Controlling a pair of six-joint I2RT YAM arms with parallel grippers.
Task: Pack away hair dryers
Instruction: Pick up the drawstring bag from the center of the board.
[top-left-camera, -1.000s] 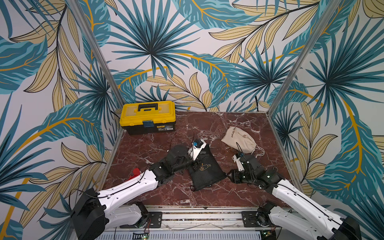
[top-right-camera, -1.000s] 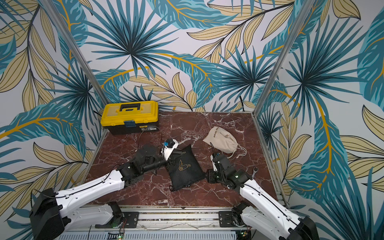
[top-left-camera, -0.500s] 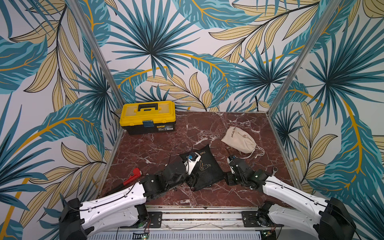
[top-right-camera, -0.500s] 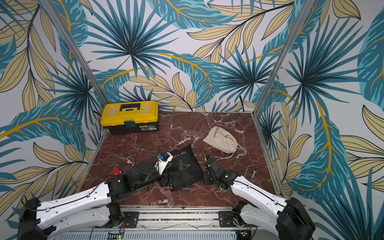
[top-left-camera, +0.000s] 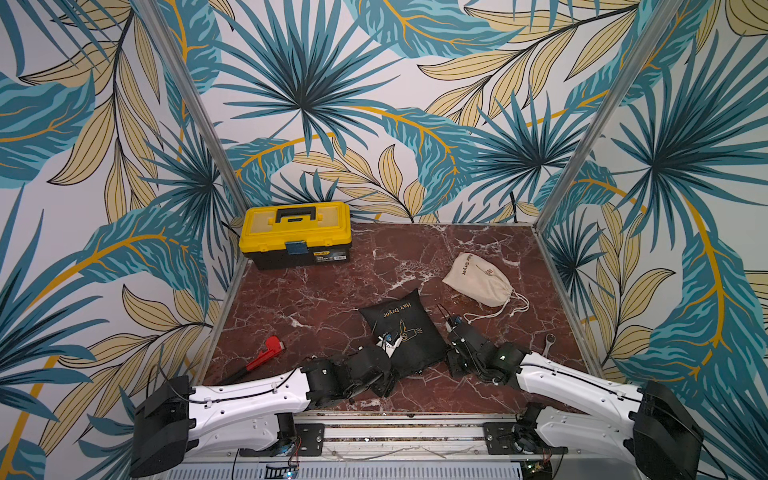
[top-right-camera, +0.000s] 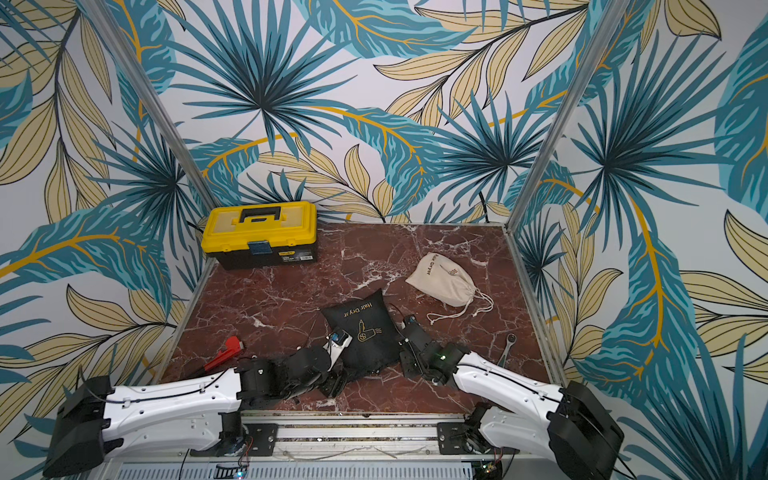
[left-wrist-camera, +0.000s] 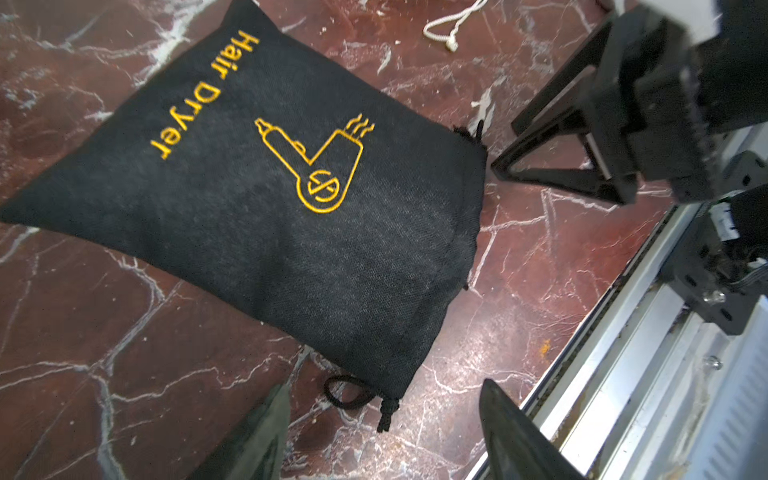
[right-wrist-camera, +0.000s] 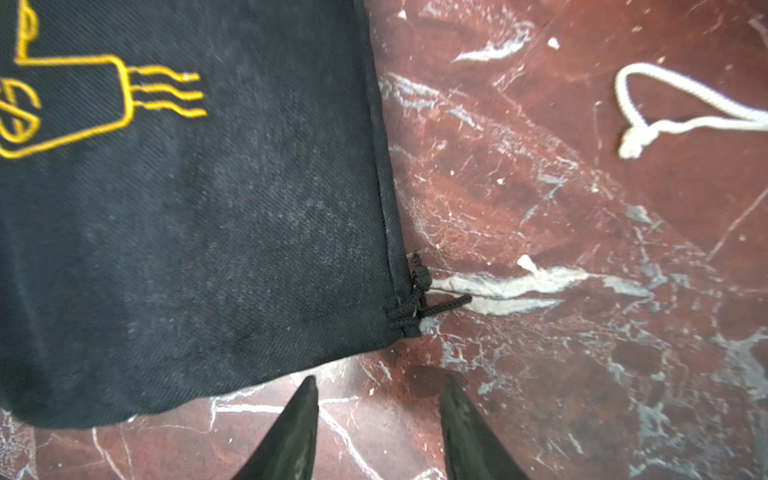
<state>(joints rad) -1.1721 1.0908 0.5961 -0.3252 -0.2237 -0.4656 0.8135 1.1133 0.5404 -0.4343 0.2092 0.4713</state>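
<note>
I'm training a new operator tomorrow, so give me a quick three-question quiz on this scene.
1. True or false: the yellow toolbox has its lid shut.
2. Fill in: the beige bag is printed "Hair ____".
3. What lies closest to the open left gripper? A yellow toolbox, B black bag, C beige bag.
Key: 1 true; 2 Dryer; 3 B.

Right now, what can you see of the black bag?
The black bag is woven cloth with yellow "Hair Dryer" lettering and dryer outline. It lies plump on the marble table, hemmed mouth toward the robot, black cord knots at both corners. The left gripper and right gripper, both open, hover by that edge.
</note>
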